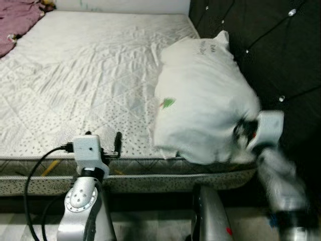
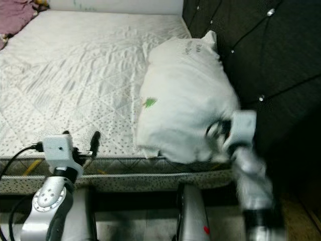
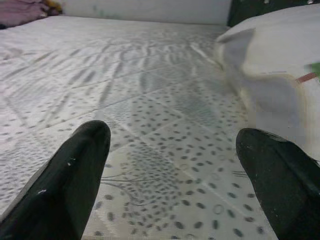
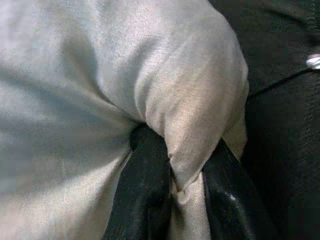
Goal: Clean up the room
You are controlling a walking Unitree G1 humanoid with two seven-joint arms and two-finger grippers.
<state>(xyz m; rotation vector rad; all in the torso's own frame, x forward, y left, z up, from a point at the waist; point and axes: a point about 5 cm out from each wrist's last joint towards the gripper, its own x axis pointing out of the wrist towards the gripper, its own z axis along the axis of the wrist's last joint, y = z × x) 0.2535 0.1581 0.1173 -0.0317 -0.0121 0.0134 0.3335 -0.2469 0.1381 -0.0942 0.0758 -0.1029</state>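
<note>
Right pincer [image 4: 172, 200] pinching near corner of white pillow [image 1: 200, 100] on bed [image 1: 75, 75], beside dark headboard [image 1: 281, 55]; left pincer [image 3: 175, 170] spread over mattress edge.

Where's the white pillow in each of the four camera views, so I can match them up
Left eye view: white pillow right of centre, at the mattress's right edge, against the dark headboard.
Right eye view: pillow right of centre, same spot.
Left wrist view: pillow on the mattress, at right.
Right wrist view: pillow close up, a corner pinched in the right gripper.
Shared landmark: the headboard.
</note>
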